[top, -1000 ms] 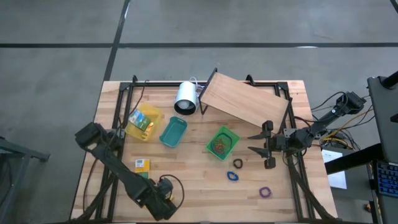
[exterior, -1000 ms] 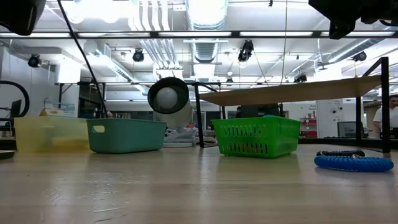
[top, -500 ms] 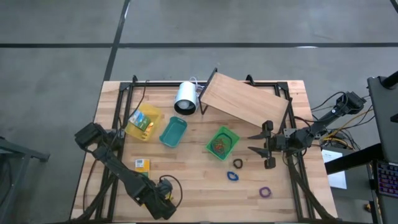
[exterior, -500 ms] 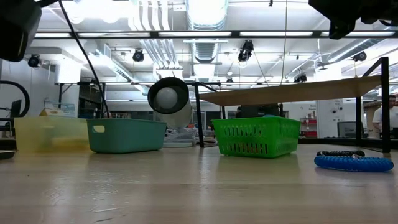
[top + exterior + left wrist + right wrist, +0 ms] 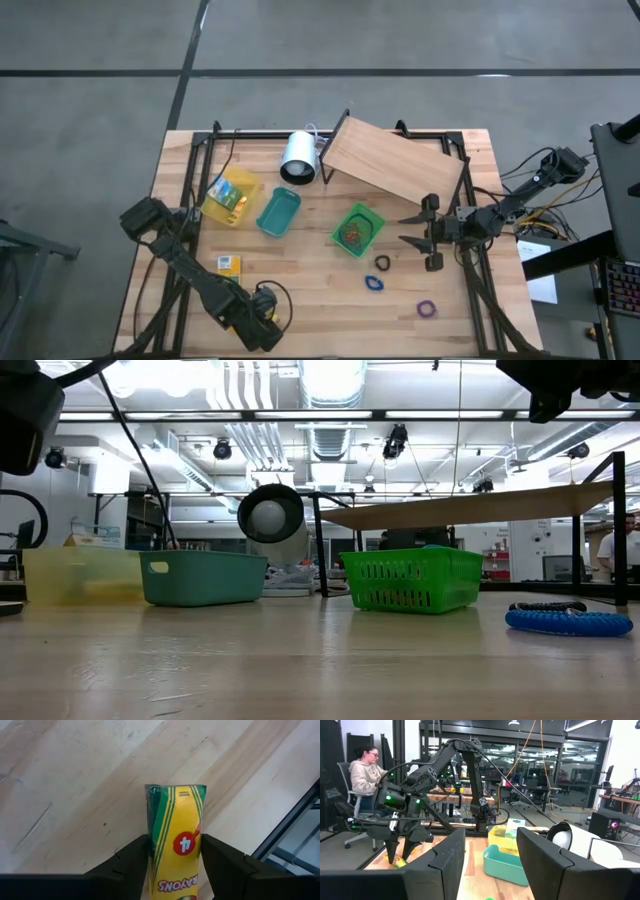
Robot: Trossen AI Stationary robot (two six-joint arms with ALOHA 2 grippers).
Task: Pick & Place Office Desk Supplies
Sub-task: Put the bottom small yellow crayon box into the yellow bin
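Note:
My left gripper is by the table's near edge, part open around a yellow-and-green crayon box. In the right wrist view it points down, and the box shows below the fingers. My right gripper hovers open and level, just right of the green basket, which holds rubber bands. Black, blue and purple loops lie flat on the table. A small yellow box lies to the left. A green-and-white packet sits in the yellow bin. My left gripper has the crayon box between its two fingers, one on each long side. The fingers run along the box and come from above, pointing down. The box's far end sticks out past the fingertips. Whether that end rests on the table, I cannot tell.
A teal bin stands between the yellow bin and the green basket. The white cylinder and the slanted wooden board stand toward the far edge. Bare wood lies between the left gripper and the loops. A person sits beyond the table.
My left arm has shifted slightly by the near edge; in the low view its dark body shows lower than a second ago. The right arm and the things on the table have kept still.

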